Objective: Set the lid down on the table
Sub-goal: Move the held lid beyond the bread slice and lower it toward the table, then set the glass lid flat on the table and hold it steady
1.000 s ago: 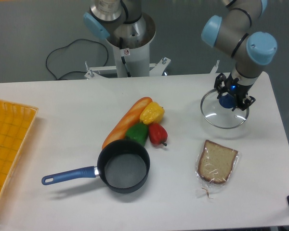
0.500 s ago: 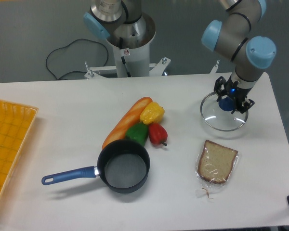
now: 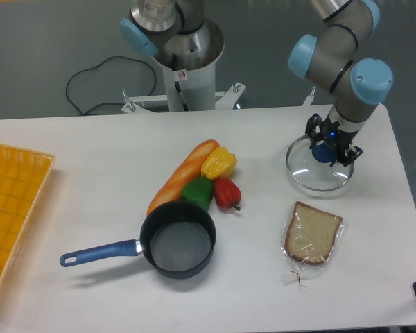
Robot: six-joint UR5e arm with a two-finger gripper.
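The pincer (image 3: 326,147) sits at the right end of the table (image 3: 90,139), and we see its two dark fingers pressed against either side of the blue knob of the lid (image 3: 317,169), pinching it. The lid lies over the white surface near the far right edge, its clear glass disc and thin metal rim showing the tabletop through it; we cannot tell whether the rim touches the table or hangs just above it. The arm (image 3: 343,55), grey with pale blue joint caps, comes down onto the lid from above.

Just in front of the lid, nearer the camera, lies a slice of bread (image 3: 312,233) in a clear wrapper, apart from the rim. Toward the middle of the table we find a cluster of food: a baguette (image 3: 180,175) lying on a slant, a yellow pepper (image 3: 219,162) against its upper end, a green pepper (image 3: 197,191) and a red pepper (image 3: 227,192) beside one another below it. The saucepan (image 3: 177,239), dark inside with a blue handle pointing left, stands upright just in front of the green pepper and the lower end of the baguette. At the left edge a yellow-orange gridded tray (image 3: 10,201) rests on the table, well apart from everything else.
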